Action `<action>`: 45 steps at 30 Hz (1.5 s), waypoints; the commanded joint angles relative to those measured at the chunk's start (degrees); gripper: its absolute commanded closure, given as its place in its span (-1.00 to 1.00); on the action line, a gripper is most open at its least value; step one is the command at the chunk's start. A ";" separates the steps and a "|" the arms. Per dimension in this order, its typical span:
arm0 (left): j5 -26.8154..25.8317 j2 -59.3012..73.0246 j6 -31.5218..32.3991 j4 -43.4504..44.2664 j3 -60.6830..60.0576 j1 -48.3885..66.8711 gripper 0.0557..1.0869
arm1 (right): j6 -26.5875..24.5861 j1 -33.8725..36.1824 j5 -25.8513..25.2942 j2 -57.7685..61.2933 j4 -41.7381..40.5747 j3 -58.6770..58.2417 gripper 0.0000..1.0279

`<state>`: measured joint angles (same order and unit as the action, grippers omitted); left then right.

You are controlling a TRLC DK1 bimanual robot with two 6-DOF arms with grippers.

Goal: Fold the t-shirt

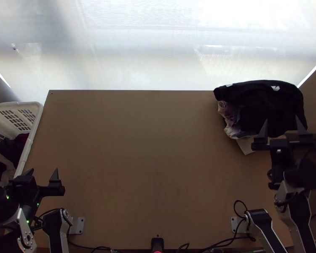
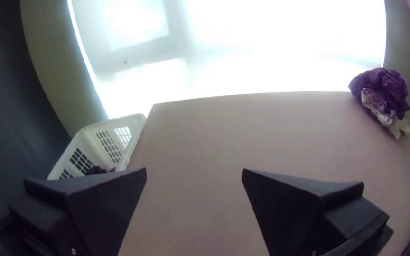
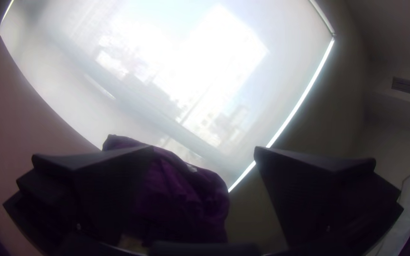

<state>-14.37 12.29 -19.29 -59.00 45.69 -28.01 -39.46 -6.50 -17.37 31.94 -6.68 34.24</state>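
The pile point(image 1: 271, 103) sat by the right gripper point(image 1: 282, 119), spread wide, maybe ready to grab. The basket point(image 1: 31, 137) sat by the left gripper point(image 1: 42, 170), spread too.

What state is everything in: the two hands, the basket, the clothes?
Left hand: open, empty
Right hand: open, empty
Basket: upright, with clothes inside
Clothes in basket: bunched
Clothes pile: bunched, unfolded

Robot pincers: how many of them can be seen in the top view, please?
2. The left pincer is open, close to the white basket. The right pincer, open too, is at the near side of the dark pile of clothes.
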 commanded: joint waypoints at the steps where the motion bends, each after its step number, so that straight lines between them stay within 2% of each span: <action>1: -6.28 -9.04 0.22 4.25 -2.54 -0.03 -0.90 | 1.85 -6.15 -7.24 -15.86 -1.50 -12.09 -0.90; 6: -12.26 -12.21 0.13 9.52 -5.97 -0.03 -0.90 | 1.93 -6.24 -7.42 -32.21 -0.44 -21.93 -0.90; 8: -13.84 -12.29 0.66 11.98 -8.25 -0.03 -0.90 | 3.60 -5.71 -10.23 -32.30 0.17 -22.73 -0.90; 15: -15.34 -12.12 5.40 27.36 -15.72 0.94 -0.90 | 11.25 -5.63 -10.32 -32.30 -1.76 -28.35 -0.90; 16: -15.42 -12.21 6.54 29.56 -17.57 0.94 -0.90 | 13.53 -6.07 -10.32 -32.30 -0.09 -28.35 -0.90; 19: -15.60 -12.12 7.86 33.51 -21.79 3.40 -0.90 | 14.68 -6.68 -10.41 -32.21 2.02 -28.53 -0.90; 24: -15.25 -12.21 1.10 44.50 -29.61 7.44 -0.90 | 16.70 -6.86 -10.32 -32.21 6.68 -28.70 -0.90; 30: -15.34 -12.38 0.92 44.41 -37.87 11.40 -0.90 | 17.31 -10.55 -10.32 -32.30 10.19 -28.70 -0.90; 35: -15.25 -12.38 0.48 43.97 -39.89 14.39 -0.90 | 16.79 -9.85 -10.14 -31.94 13.71 -28.88 -0.90; 41: -15.16 -12.29 -5.85 40.90 -41.03 20.63 -0.90 | 17.23 -10.28 -6.89 -32.03 14.15 -28.88 -0.90; 45: -15.16 -12.29 -6.02 40.81 -41.03 20.63 -0.90 | 17.23 -9.05 -6.89 -32.03 14.15 -28.88 -0.90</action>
<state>-29.56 -0.08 -22.90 -16.62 6.04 -10.37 -22.44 -16.27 -25.47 -0.12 6.70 5.39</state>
